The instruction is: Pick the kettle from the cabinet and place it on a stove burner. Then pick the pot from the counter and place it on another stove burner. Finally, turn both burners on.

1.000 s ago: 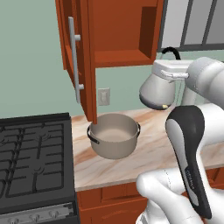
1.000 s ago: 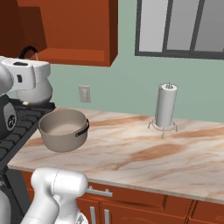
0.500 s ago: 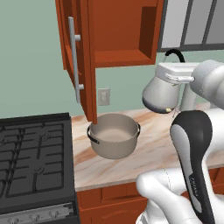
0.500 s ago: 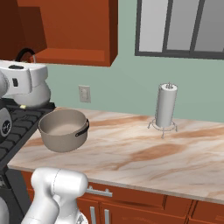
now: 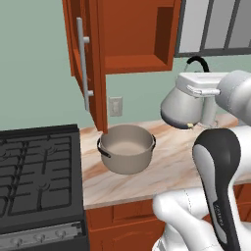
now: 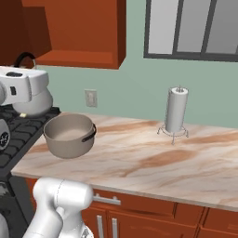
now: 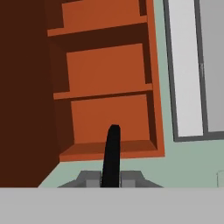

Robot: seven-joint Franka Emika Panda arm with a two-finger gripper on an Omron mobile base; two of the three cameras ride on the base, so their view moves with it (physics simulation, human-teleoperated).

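My gripper is shut on the thin black arched handle of the silvery-white kettle, which hangs tilted in the air above the counter, to the right of the pot. The kettle also appears beside the range in the right base view. In the hand view its black handle rises between the fingertips. The grey-beige pot stands on the counter next to the stove. Above, the cabinet has its door swung open. Black burner grates lie left of the pot.
A paper towel roll on a wire holder stands further right on the counter. A wall outlet sits behind the pot. The open cabinet door hangs over the counter's left end. A window is on the wall at right.
The kettle in my grip has drifted slightly rightward and a touch lower in the left base view. The pot and cabinet door have stayed put.
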